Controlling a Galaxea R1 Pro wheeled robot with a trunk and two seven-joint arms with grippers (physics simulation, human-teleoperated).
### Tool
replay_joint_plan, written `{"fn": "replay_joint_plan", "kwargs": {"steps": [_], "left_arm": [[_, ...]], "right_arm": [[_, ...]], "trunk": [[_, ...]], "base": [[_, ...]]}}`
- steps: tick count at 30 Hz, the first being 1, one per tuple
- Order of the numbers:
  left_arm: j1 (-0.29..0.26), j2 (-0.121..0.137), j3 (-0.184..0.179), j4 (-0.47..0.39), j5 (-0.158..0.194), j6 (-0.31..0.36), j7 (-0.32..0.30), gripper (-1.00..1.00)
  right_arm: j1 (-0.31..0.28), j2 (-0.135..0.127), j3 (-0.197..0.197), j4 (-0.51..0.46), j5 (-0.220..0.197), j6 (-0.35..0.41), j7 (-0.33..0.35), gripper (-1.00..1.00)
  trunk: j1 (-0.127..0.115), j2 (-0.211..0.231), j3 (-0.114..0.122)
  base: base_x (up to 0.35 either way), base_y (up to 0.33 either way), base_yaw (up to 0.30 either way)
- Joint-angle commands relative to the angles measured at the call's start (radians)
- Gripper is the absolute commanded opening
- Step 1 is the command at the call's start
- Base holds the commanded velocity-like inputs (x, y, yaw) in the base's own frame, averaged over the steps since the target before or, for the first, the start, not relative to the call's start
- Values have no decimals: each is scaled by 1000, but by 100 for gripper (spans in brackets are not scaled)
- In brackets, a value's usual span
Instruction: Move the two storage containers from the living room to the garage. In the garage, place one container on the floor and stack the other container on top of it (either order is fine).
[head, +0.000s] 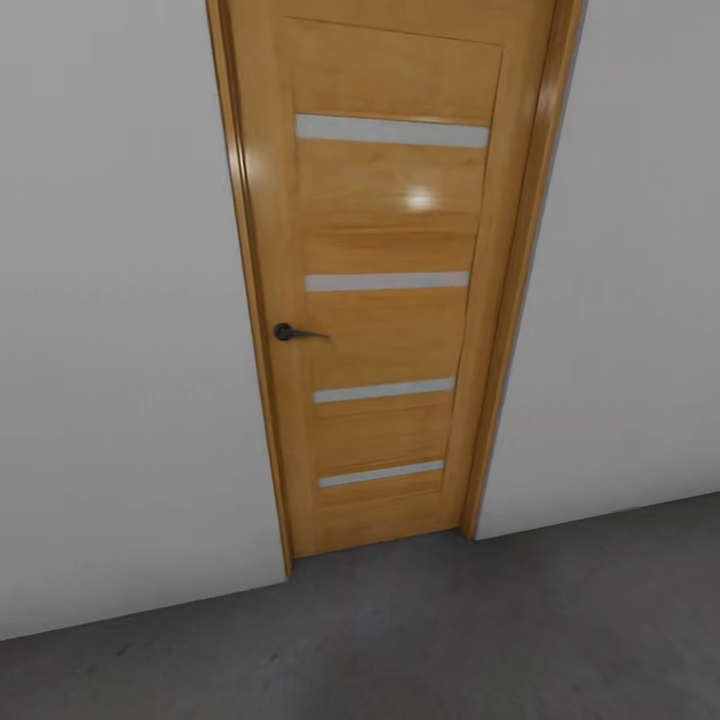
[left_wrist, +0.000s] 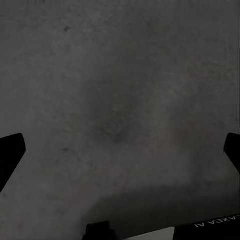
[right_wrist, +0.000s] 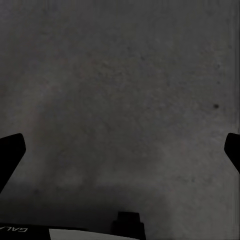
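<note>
The two storage containers are out of view. I face a shut wooden door (head: 385, 290) with a dark handle (head: 288, 332), set in a pale-grey wall (head: 120, 380). Below it lies the dark-grey concrete floor (head: 450, 630). My left gripper (left_wrist: 120, 150) points down at this floor (left_wrist: 120, 90), its black fingertips (left_wrist: 10, 152) spread wide apart, nothing between them. Over the same speckled floor (right_wrist: 120, 90), my right gripper (right_wrist: 120, 150) is open too, one fingertip (right_wrist: 232, 147) at each side edge of the right wrist view, empty.
The door has four pale horizontal glass strips (head: 390, 130) and a wooden frame (head: 505, 330). Wall stretches to both sides of it. A shadow (left_wrist: 165, 205) of the arm falls on the floor in both wrist views.
</note>
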Motion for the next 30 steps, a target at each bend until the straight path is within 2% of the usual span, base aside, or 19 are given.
{"fn": "replay_joint_plan", "kwargs": {"steps": [1, 6, 20, 30], "left_arm": [[0, 1, -3, -1, 1, -2, 0, 100], [0, 1, -2, -1, 1, -2, 0, 100], [0, 1, -2, -2, 1, -3, 0, 100], [0, 1, -2, -2, 1, -3, 0, 100]], "right_arm": [[0, 0, 0, 0, 0, -1, 3, 100], [0, 0, 0, 0, 0, -1, 3, 100], [0, 0, 0, 1, 0, -2, 3, 100], [0, 0, 0, 1, 0, -2, 3, 100]], "trunk": [[0, 0, -1], [0, 0, -1], [0, 0, -1], [0, 0, -1]], "base": [[212, -175, 0], [164, -139, 0], [32, -12, 0], [212, 0, 0]]}}
